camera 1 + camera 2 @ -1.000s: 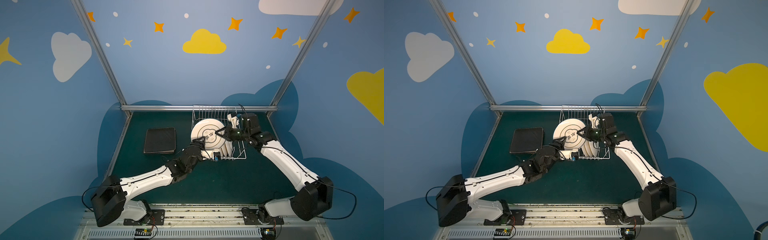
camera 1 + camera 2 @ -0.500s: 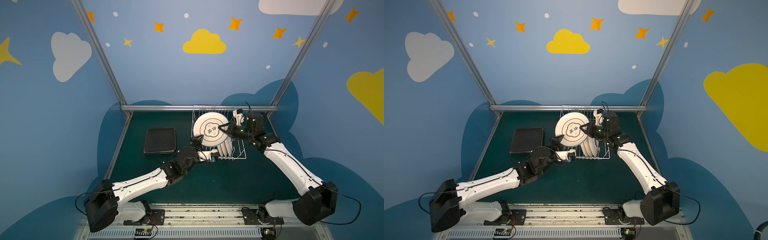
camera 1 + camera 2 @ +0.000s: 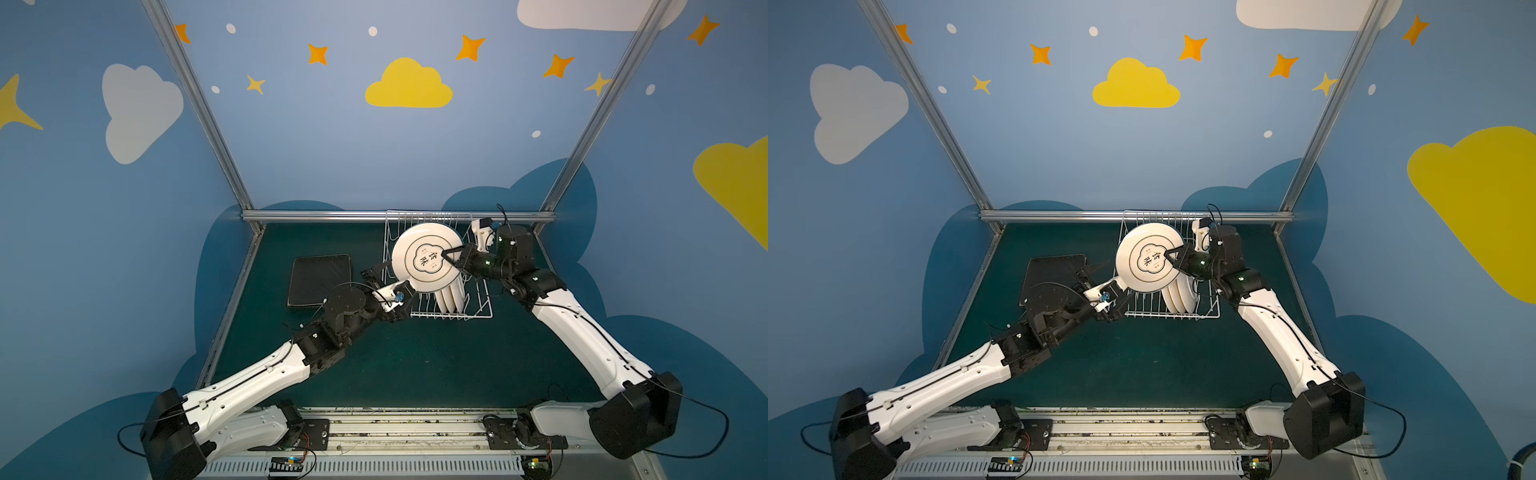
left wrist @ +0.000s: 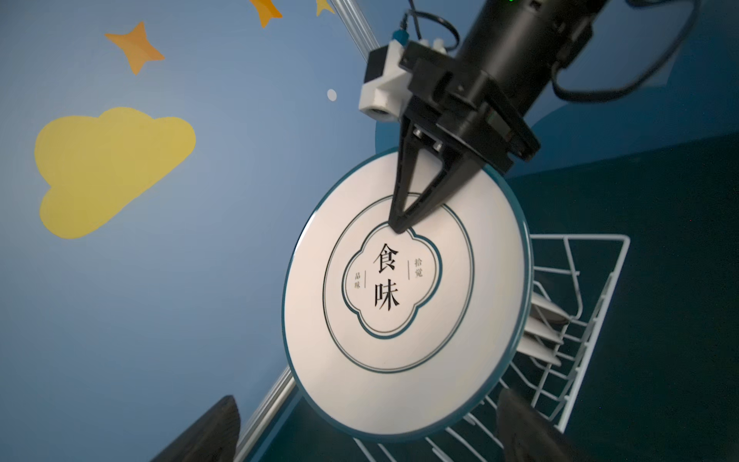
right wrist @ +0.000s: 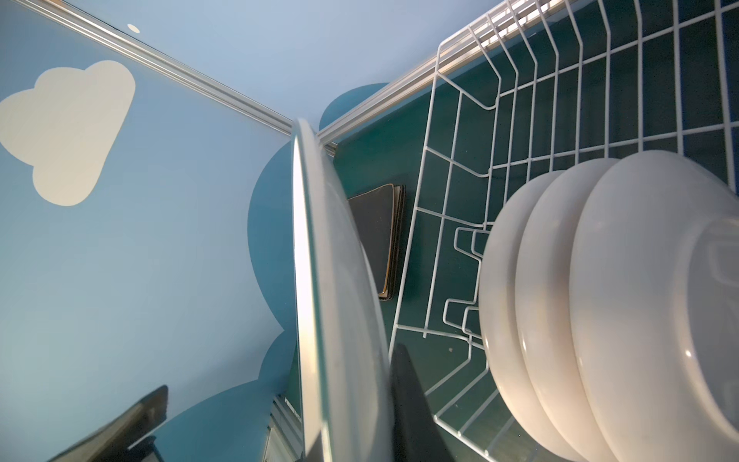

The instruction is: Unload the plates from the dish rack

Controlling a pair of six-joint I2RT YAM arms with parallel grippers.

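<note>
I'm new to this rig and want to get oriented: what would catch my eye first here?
A round white plate with a teal rim and black characters stands out, pinched over the white wire dish rack by the right gripper. Next, three white plates standing in the rack, and a stack of black square plates on the green table to its left.

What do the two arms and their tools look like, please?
The left arm and right arm have white shells, black joints and black bases, with thin black cables alongside. The left tool and right tool are black with tapering fingers; a white camera block sits by each.
</note>
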